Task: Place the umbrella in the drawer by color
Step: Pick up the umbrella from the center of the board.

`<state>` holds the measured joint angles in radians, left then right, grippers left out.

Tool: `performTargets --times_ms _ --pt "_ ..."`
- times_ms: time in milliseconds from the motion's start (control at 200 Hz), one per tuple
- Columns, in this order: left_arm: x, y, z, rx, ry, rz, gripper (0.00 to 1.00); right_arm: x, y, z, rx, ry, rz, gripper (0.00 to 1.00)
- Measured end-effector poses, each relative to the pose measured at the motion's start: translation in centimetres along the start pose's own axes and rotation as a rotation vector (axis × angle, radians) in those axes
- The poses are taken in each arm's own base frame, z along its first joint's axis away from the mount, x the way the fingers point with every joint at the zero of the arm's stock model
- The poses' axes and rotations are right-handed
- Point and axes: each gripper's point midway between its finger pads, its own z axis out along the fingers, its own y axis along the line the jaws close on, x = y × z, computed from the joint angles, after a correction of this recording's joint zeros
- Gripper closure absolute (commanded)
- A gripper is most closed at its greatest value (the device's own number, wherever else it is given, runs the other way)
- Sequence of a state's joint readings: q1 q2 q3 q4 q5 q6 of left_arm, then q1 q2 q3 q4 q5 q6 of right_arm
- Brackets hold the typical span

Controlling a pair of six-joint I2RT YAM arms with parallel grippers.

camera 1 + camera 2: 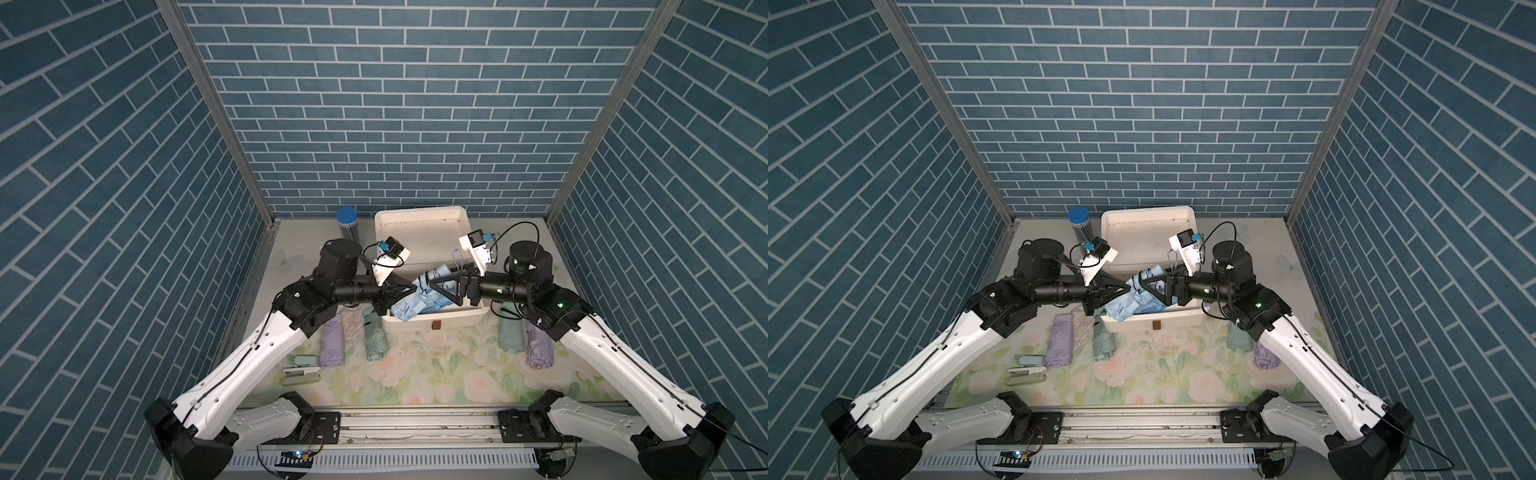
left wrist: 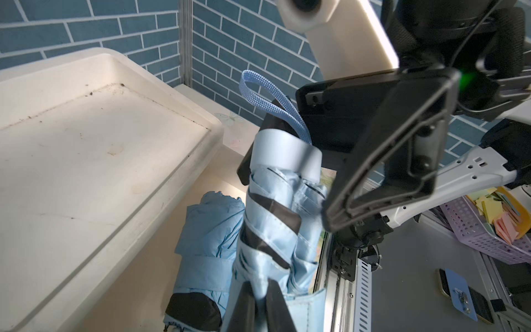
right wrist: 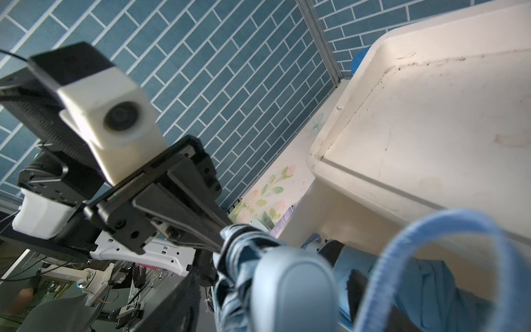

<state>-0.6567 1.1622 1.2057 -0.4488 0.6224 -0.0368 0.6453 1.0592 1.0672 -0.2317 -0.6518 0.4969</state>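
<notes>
flowered table (image 1: 436,365), white cabinet (image 1: 419,232) at back centre, its drawer (image 1: 465,318) pulled out toward the front
left arm (image 1: 257,353) and right arm (image 1: 602,353) reaching in from either side, meeting over the open drawer
light blue umbrella (image 2: 275,218) folded, held in the air over the drawer, tilted, handle end with strap loop (image 2: 270,97) toward the right arm, cloth end toward the left
second light blue umbrella (image 2: 209,244) lying inside the drawer, just beside and below the held one
on the table left of the drawer: purple umbrella (image 1: 332,340), patterned umbrella (image 1: 352,329), green umbrella (image 1: 376,336), side by side
right of the drawer: another green umbrella (image 1: 511,336) and another purple umbrella (image 1: 539,351), partly under the right arm
blue-capped tube (image 1: 347,224) standing left of the cabinet
left gripper (image 2: 258,284): jaws together, clamped on the cloth end of the held umbrella
right gripper (image 2: 284,198): jaws spread, one on each side of the umbrella just below the handle; pressing it or just clear of it, cannot tell
</notes>
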Motion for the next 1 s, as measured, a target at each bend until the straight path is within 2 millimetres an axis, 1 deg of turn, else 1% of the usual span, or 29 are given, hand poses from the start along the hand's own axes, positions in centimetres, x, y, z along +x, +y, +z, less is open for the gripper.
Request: performTargets --times_ms 95,175,290,460,500,520,585,630,650,680,735,780,840,1000 --pt "0.8 0.3 1.4 0.017 0.041 0.006 1.00 0.6 -0.3 -0.5 0.019 0.007 0.018 0.26" --pt "0.6 0.0 1.7 0.027 0.046 0.022 1.00 0.7 -0.7 -0.7 0.037 0.006 0.031 0.36" --pt "0.6 -0.4 1.5 0.034 0.042 0.042 1.00 0.8 -0.9 -0.7 0.044 0.008 0.033 0.59" --pt "0.5 -0.4 1.5 0.033 0.040 0.053 1.00 0.6 -0.9 -0.7 0.047 0.000 0.043 1.00" --pt "0.5 -0.4 1.5 0.031 0.041 0.053 1.00 0.6 -0.9 -0.7 0.047 0.000 0.044 1.00" --pt "0.5 -0.4 1.5 0.030 0.040 0.053 0.98 0.6 -0.9 -0.7 0.048 -0.001 0.044 1.00" --pt "0.5 -0.3 1.5 0.025 0.039 0.055 0.83 0.5 -0.9 -0.8 0.049 -0.003 0.043 1.00" --pt "0.4 -0.2 1.5 0.018 0.034 0.056 0.71 0.5 -0.9 -0.8 0.050 -0.006 0.041 1.00" --pt "0.3 -0.1 1.5 0.012 0.032 0.053 0.61 0.5 -0.9 -0.8 0.051 -0.007 0.040 1.00" --pt "0.1 0.0 1.5 0.002 0.024 0.053 0.52 0.5 -0.9 -0.9 0.051 -0.010 0.038 1.00" --pt "-0.4 0.3 1.4 -0.021 0.004 0.060 0.41 0.5 -0.7 -1.0 0.052 -0.017 0.032 1.00" --pt "-0.9 0.6 1.2 -0.046 -0.020 0.060 0.34 0.6 -0.7 -1.2 0.054 -0.022 0.028 1.00" --pt "-1.6 1.0 0.7 -0.084 -0.056 0.061 0.28 0.5 -0.6 -1.5 0.062 -0.034 0.023 1.00" --pt "-3.9 2.4 -2.0 -0.245 -0.187 0.066 0.22 0.3 -0.6 -2.5 0.098 -0.077 0.012 1.00"
